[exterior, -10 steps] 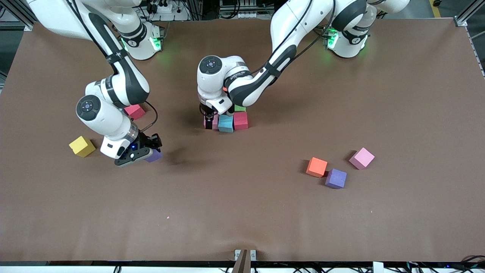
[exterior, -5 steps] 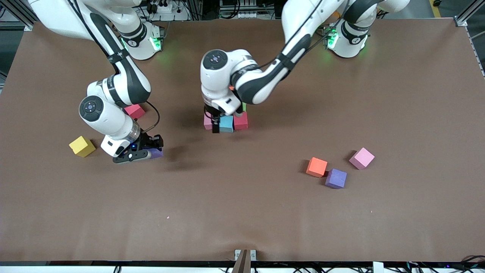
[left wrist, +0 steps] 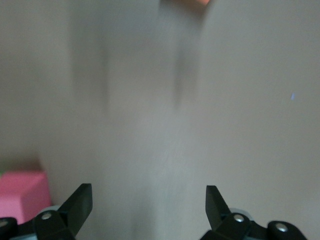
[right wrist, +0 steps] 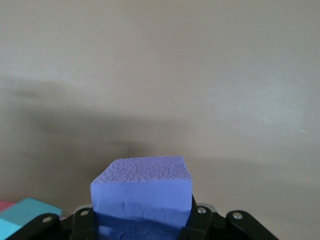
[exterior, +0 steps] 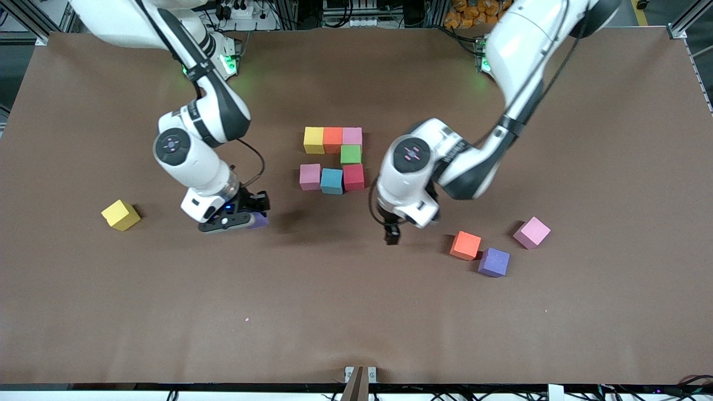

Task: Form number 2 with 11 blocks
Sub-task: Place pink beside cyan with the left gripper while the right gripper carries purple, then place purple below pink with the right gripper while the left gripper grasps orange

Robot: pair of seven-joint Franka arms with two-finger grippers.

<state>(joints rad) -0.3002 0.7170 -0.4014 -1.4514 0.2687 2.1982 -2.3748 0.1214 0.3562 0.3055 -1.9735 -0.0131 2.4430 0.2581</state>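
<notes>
The partly built number 2 lies mid-table: a yellow block (exterior: 313,140), an orange block (exterior: 332,139) and a pink block (exterior: 352,136) in a row. A green block (exterior: 350,154) sits under the pink one, then comes a row of pink (exterior: 309,176), light blue (exterior: 331,181) and red (exterior: 353,177). My right gripper (exterior: 248,218) (right wrist: 141,216) is shut on a purple block (exterior: 259,221) (right wrist: 142,192), well above the cloth beside that figure. My left gripper (exterior: 392,233) (left wrist: 148,194) hangs open and empty over bare cloth, between the red block and a loose orange block (exterior: 465,245).
Loose blocks lie beside the orange one: a purple block (exterior: 493,262) and a pink block (exterior: 532,232). A yellow block (exterior: 120,215) sits alone toward the right arm's end. Brown cloth (exterior: 356,312) covers the table.
My left gripper has lifted off the middle row and swung toward the loose orange block, uncovering the figure. My right gripper has carried the purple block closer to the figure.
</notes>
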